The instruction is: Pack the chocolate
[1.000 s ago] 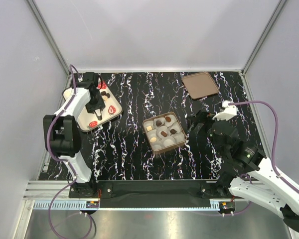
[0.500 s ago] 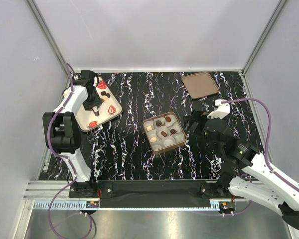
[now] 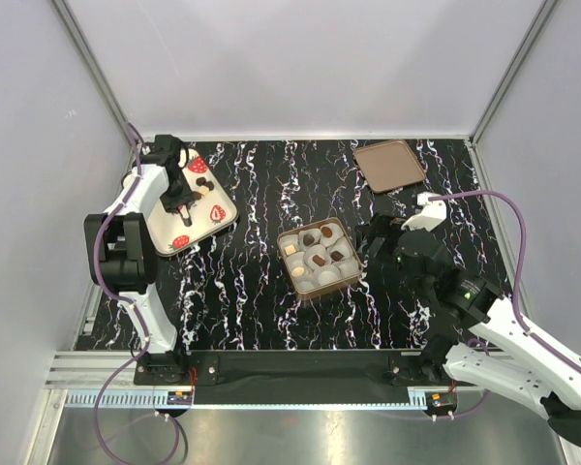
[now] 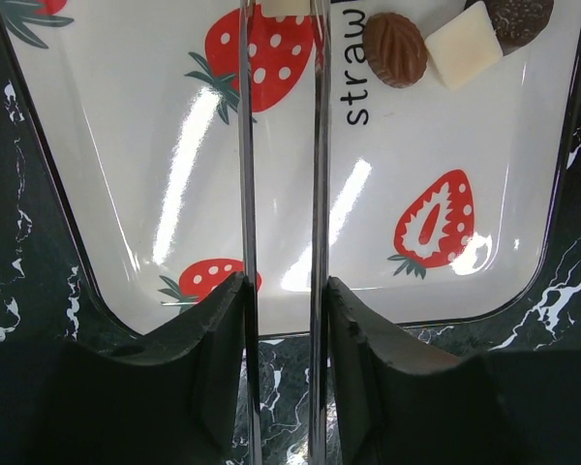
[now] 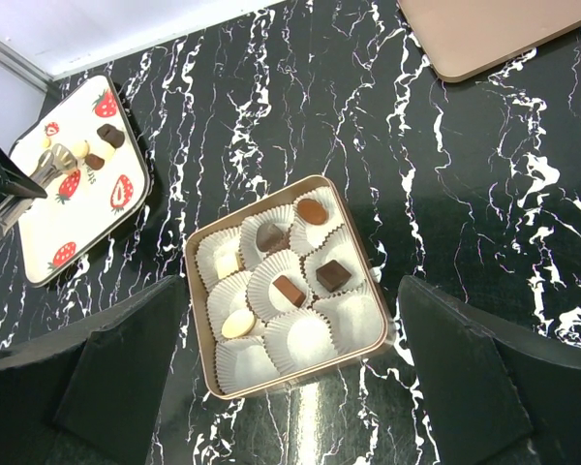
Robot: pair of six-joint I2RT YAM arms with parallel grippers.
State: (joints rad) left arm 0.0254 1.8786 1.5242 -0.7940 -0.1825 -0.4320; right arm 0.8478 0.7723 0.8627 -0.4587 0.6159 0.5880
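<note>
The chocolate is in two places. Several pieces sit in white paper cups in the square gold box [image 3: 292, 282] [image 5: 188, 291], among them a dark square [image 5: 331, 274] and a cream oval [image 5: 237, 323]. Loose pieces lie on the strawberry tray [image 3: 169, 231] [image 4: 126, 194]: a brown oval [image 4: 395, 48], a white square [image 4: 463, 45] and a dark one [image 4: 518, 17]. My left gripper [image 3: 181, 200] [image 4: 283, 8] carries two long metal blades, closing on a cream-white chocolate [image 4: 286, 5] at the frame's top edge. My right gripper [image 3: 378, 237] [image 5: 292, 283] hangs open above the box, touching nothing.
A flat brown lid [image 3: 389, 165] [image 5: 484, 34] lies at the back right. Three paper cups in the box hold nothing, one of them here [image 5: 295, 339]. The table top [image 3: 252, 291] is black marble; grey walls and metal posts close it in.
My left gripper has moved towards the tray's far end and its blades have closed in. The right arm shifted slightly left, then held still.
</note>
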